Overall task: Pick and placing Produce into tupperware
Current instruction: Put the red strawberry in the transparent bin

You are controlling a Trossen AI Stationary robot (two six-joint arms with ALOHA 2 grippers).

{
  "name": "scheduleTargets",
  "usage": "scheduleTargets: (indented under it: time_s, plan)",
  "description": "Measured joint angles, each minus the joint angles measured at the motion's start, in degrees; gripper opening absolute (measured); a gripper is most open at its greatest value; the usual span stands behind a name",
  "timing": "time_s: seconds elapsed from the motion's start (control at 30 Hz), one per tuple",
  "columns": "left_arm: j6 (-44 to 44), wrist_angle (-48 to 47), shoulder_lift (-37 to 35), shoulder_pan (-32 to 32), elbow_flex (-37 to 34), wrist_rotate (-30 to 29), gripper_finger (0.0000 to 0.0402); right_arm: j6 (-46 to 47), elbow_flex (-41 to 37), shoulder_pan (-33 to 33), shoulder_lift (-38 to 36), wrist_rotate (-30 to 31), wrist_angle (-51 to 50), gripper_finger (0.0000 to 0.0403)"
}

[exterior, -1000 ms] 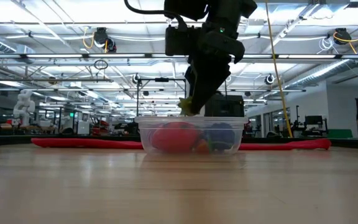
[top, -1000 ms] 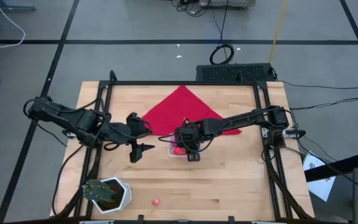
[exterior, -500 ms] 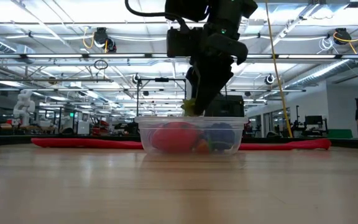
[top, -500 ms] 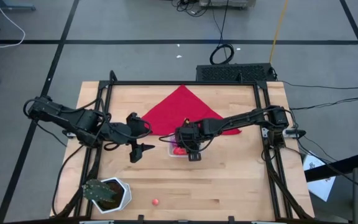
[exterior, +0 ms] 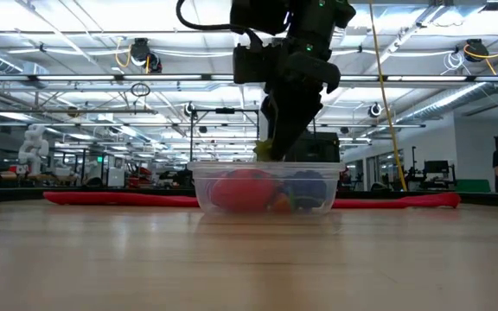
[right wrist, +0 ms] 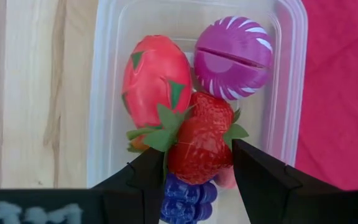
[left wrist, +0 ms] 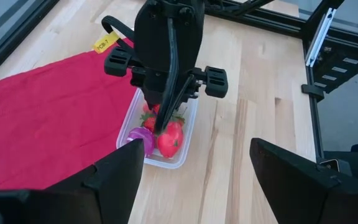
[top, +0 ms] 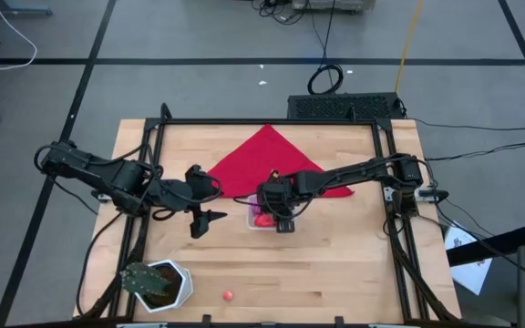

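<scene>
From above, the right end effector (top: 283, 224) hangs over the small clear rectangular plastic tub (top: 256, 220); the left end effector (top: 204, 221) waits beside it, fingers apart and empty. A small red toy ball (top: 229, 296) lies alone on the wooden worktop (top: 335, 264), well off. The low view shows the fingers just above the tub's rim. Only the right wrist view reveals the grip: a red toy strawberry (right wrist: 197, 140) clamped between the fingers, with purple grapes (right wrist: 185, 199) beneath.

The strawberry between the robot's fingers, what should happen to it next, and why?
Probably let go: the right gripper holds the strawberry directly over the tupperware, above the other toy fruits, so opening its fingers should drop it in. The left gripper waits off to the side.
</scene>
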Motion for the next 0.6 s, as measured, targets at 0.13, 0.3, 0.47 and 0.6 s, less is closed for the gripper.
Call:
scheduleTargets:
  time_s: [0.13,0.3,0.47,0.6]
  plan:
    - [0.00,0.00,0.00,-0.01,0.00,0.00,0.0296,0.00,0.00,0.02,0.00,0.00,-0.25,0.0160]
    - [0.00,0.00,0.00,-0.02,0.00,0.00,0.0296,0.22,-1.15,-0.13,0.74,0.00,0.33,0.0160]
    - [0.02,0.00,0.00,0.00,0.00,0.00,0.0296,0.15,-2.32,-0.13,0.72,0.00,1.00,0.0160]
    - [0.02,0.00,0.00,0.00,-0.02,0.00,0.0296,-0.24,-2.29,-0.13,0.72,-0.01,1.68,0.0160]
